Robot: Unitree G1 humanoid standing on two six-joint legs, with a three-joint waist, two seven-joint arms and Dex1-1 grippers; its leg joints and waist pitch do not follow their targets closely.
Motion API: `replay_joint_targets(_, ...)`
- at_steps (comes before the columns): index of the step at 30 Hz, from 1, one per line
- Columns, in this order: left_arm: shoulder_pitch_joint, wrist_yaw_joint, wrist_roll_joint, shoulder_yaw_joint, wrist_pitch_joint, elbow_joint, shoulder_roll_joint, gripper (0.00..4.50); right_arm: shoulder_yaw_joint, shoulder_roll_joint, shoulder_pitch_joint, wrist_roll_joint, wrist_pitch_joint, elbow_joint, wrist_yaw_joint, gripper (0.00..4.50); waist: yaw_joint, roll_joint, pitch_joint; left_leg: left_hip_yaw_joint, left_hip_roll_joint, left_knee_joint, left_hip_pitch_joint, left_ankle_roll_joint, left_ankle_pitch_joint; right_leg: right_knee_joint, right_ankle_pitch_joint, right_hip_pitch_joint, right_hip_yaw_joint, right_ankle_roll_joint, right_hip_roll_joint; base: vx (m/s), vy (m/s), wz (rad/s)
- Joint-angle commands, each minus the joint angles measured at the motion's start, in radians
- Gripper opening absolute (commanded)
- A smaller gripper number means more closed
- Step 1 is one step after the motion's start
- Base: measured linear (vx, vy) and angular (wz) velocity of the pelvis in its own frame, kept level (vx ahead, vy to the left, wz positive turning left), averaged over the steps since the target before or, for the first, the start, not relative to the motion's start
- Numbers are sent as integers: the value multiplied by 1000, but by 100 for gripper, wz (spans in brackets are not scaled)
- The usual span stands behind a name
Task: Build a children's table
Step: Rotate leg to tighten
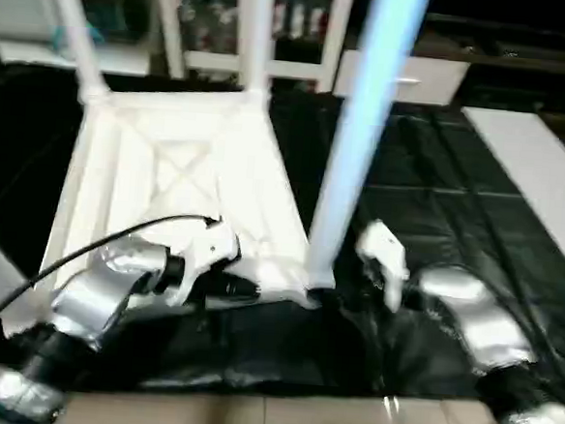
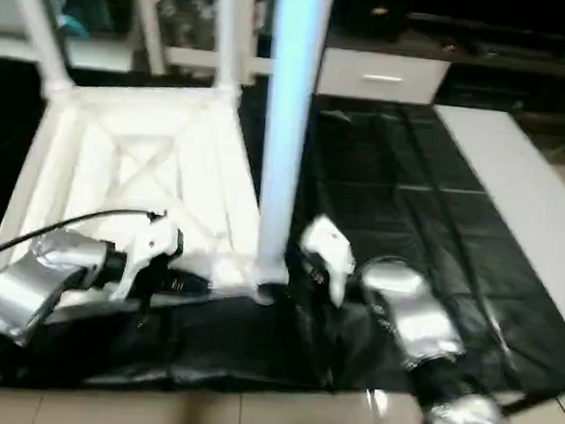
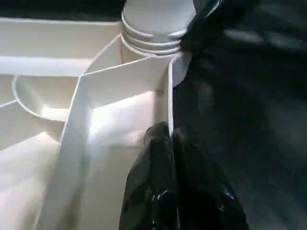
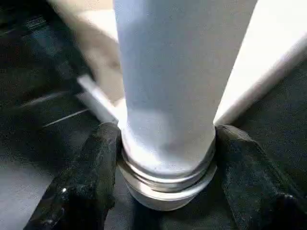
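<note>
The upturned tabletop [image 1: 168,180] is laid on the black-covered table [image 1: 440,184]. Its near rim is pinched by the closed left gripper [image 3: 169,139]. The near corner leg [image 4: 165,86], standing upright in its socket, is straddled by the right gripper [image 4: 165,158], one finger on each side.

The white tabletop [image 1: 183,181] lay upside down, ribbed underside up, with white legs [image 1: 361,130] standing upright in its corner sockets.

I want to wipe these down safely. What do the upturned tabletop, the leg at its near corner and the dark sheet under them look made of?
Tabletop: likely moulded plastic, matte white, judging by its thin crossed ribs. Leg: probably smooth white plastic tube, ridged at its base. Sheet: seemingly glossy black plastic film, creased and reflecting light.
</note>
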Motion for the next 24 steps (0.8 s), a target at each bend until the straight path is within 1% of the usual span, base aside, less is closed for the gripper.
replay_joint_targets(1, -10, 47, 1, -45, -24, 43, -66, 0, -24, 40, -31, -39, 1, 47, -167, 270, -7, 0, -44, -33, 29, -81, 24, -49, -450, -101, -581, 21, 20, -121, -45, -57, 11, -5)
replay_joint_targets(2, -19, 68, 7, -45, -27, 59, -82, 0, -30, 61, -36, -41, 2, 63, -207, 270, -13, 3, -44, -36, 30, -85, 21, -48, -460, -105, -583, 21, 18, -110, -45, -57, 11, -5)
replay_joint_targets(4, -49, 136, 27, -44, -33, 106, -123, 0, -51, 116, -55, -44, 2, 108, -315, 270, -23, 2, -42, -40, 27, -86, 20, -49, -487, -110, -600, 16, 13, -101, -43, 0, 0, 0)
replay_joint_targets(5, -59, 161, 34, -42, -34, 120, -135, 0, -58, 132, -62, -43, 0, 122, -345, 270, -23, 1, -43, -42, 26, -86, 22, -52, -491, -112, -609, 18, 10, -95, -43, 0, 0, 0)
replay_joint_targets(6, -71, 189, 43, -40, -36, 137, -151, 0, -68, 151, -71, -38, 3, 139, -382, 270, -27, 4, -44, -44, 26, -86, 23, -51, -502, -114, -611, 16, 10, -96, -45, 0, 0, 0)
replay_joint_targets(7, -87, 232, 56, -34, -41, 160, -170, 0, -81, 174, -84, -33, 3, 163, -422, 270, -32, 6, -45, -46, 27, -88, 22, -49, -510, -114, -598, 18, 7, -99, -44, 0, 0, 0)
replay_joint_targets(9, -121, 319, 74, -15, -42, 209, -215, 0, -104, 219, -113, -31, -4, 211, -514, 270, -35, 10, -44, -45, 27, -89, 29, -45, -532, -120, -578, 13, 4, -107, -42, 0, 0, 0)
replay_joint_targets(10, -139, 368, 86, -4, -49, 238, -237, 0, -115, 243, -127, -34, -10, 235, -554, 270, -35, 10, -43, -44, 26, -87, 34, -46, -547, -124, -578, 8, 2, -110, -41, 0, 0, 0)
replay_joint_targets(11, -156, 410, 95, 6, -54, 265, -256, 0, -127, 268, -140, -31, -17, 255, -593, 270, -36, 7, -43, -42, 24, -85, 37, -43, -551, -127, -581, 5, 2, -110, -40, 0, 0, 0)
replay_joint_targets(12, -169, 443, 101, 13, -60, 287, -271, 0, -133, 290, -151, -29, -23, 271, -617, 270, -37, 7, -41, -43, 22, -82, 41, -41, -564, -130, -596, 2, -1, -105, -40, 0, 0, 0)
replay_joint_targets(13, -186, 494, 107, 25, -71, 314, -289, 0, -130, 321, -166, -37, -40, 293, -647, 270, -36, 6, -43, -43, 21, -82, 40, -35, -560, -133, -600, 3, -1, -99, -42, 0, 0, 0)
replay_joint_targets(14, -195, 509, 108, 30, -76, 325, -297, 0, -122, 340, -174, -40, -56, 305, -644, 270, -37, 7, -43, -45, 21, -85, 37, -32, -563, -133, -597, 6, -4, -95, -42, 0, 0, 0)
replay_joint_targets(15, -201, 517, 109, 34, -80, 333, -303, 0, -118, 360, -182, -40, -75, 312, -636, 270, -38, 3, -44, -46, 22, -87, 34, -29, -562, -131, -593, 10, -4, -93, -42, 0, 0, 0)
replay_joint_targets(16, -203, 517, 110, 35, -81, 334, -303, 0, -117, 366, -185, -42, -84, 313, -637, 270, -36, 7, -45, -47, 24, -90, 30, -26, -557, -130, -575, 13, -1, -95, -46, 0, 0, 0)
replay_joint_targets(17, -204, 518, 111, 36, -82, 335, -303, 0, -117, 370, -187, -44, -89, 313, -639, 270, -36, 8, -45, -48, 25, -92, 28, -26, -555, -129, -562, 13, 0, -98, -46, 0, 0, 0)
replay_joint_targets(18, -200, 508, 116, 33, -85, 327, -292, 0, -122, 370, -188, -26, -104, 300, -591, 270, -35, 0, -47, -46, 25, -93, 26, -21, -544, -126, -533, 14, 2, -108, -45, 0, 0, 0)
replay_joint_targets(19, -193, 497, 116, 36, -84, 318, -276, 0, -140, 364, -186, 2, -122, 280, -552, 270, -32, 2, -47, -45, 25, -94, 23, -15, -529, -122, -512, 15, 6, -118, -47, 0, 0, 0)
replay_joint_targets(20, -193, 497, 116, 36, -84, 318, -276, 0, -140, 364, -186, 2, -122, 280, -552, 305, -31, 2, -47, -43, 25, -94, 21, -9, -514, -120, -500, 16, 9, -125, -49, 0, 0, 0)
replay_joint_targets(21, -187, 484, 119, 34, -85, 312, -264, 0, -147, 356, -183, 15, -122, 266, -527, 326, -31, 2, -49, -43, 25, -94, 18, -7, -503, -118, -488, 18, 10, -129, -49, 0, 0, 0)
replay_joint_targets(22, -175, 456, 122, 28, -90, 300, -241, 0, -148, 338, -176, 24, -121, 240, -482, 340, -28, 1, -51, -41, 27, -95, 15, 0, -478, -114, -458, 21, 13, -139, -50, 0, 0, 0)
replay_joint_targets(23, -173, 451, 123, 27, -91, 298, -237, 0, -148, 334, -175, 25, -122, 236, -475, 340, -27, 2, -50, -39, 28, -96, 10, 8, -462, -112, -430, 22, 15, -146, -48, 0, 0, 0)
replay_joint_targets(24, -168, 439, 124, 26, -93, 294, -229, 0, -148, 326, -172, 27, -123, 225, -460, 347, -27, 2, -50, -39, 27, -96, 7, 11, -457, -109, -423, 24, 15, -146, -49, 0, 0, 0)
